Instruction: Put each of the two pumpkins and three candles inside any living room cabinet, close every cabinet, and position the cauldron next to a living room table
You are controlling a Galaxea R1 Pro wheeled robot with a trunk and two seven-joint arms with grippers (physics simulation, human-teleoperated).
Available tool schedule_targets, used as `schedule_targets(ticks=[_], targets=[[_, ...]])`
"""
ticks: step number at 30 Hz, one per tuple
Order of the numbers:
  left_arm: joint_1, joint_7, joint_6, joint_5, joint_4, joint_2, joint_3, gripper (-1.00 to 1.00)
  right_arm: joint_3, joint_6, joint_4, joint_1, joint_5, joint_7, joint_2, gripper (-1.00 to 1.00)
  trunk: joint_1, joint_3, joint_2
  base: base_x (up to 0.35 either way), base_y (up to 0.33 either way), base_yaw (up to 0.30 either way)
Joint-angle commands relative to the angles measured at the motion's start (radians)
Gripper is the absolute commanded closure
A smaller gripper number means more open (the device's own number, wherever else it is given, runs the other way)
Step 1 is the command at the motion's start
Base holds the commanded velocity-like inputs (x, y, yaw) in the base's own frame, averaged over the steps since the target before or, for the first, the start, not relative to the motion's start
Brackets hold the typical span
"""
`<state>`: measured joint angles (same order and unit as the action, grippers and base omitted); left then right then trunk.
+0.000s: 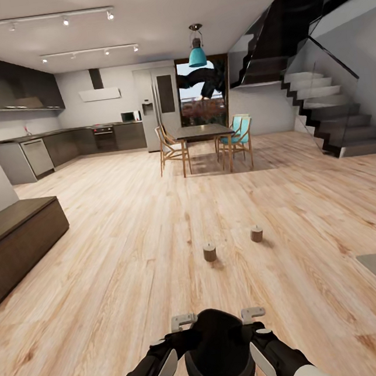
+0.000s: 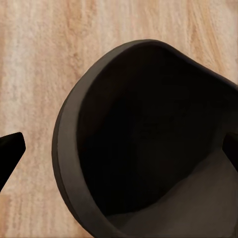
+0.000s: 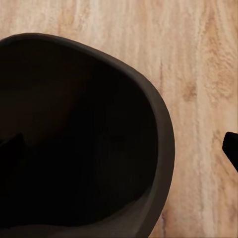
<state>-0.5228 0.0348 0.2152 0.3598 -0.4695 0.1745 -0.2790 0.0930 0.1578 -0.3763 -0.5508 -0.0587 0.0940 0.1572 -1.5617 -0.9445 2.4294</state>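
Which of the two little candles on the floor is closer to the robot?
The left candle, straight ahead of the black cauldron in front of the robot. The other candle stands farther away and more to the right.

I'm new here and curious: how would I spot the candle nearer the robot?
Look at the wooden floor in front of the dining table. Two stubby brown candles stand there; yours is the left one, closer than its neighbour.
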Motion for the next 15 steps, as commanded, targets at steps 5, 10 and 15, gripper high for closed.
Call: schedule_targets(ticks=[5,10,15], targets=[[0.000,0.004,0.004,0.005,-0.001,0.000,-0.002,-1.00,0.008,0.010,0.008,-0.001,-0.008,0.011,-0.001,-1.00,0.000,-0.001,0.000,0.003,-0.002,0.000],[0.000,0.005,0.003,0.005,-0.001,0.000,-0.002,-1.00,0.004,0.016,0.071,-0.023,-0.019,0.016,-0.001,-1.00,0.000,-0.001,0.000,0.000,0.000,0.000],[0.000,0.011,0.003,0.005,-0.001,0.000,-0.002,-1.00,0.002,0.015,0.119,-0.044,-0.034,0.016,-0.001,-1.00,0.000,-0.001,0.000,0.000,0.000,0.000]])
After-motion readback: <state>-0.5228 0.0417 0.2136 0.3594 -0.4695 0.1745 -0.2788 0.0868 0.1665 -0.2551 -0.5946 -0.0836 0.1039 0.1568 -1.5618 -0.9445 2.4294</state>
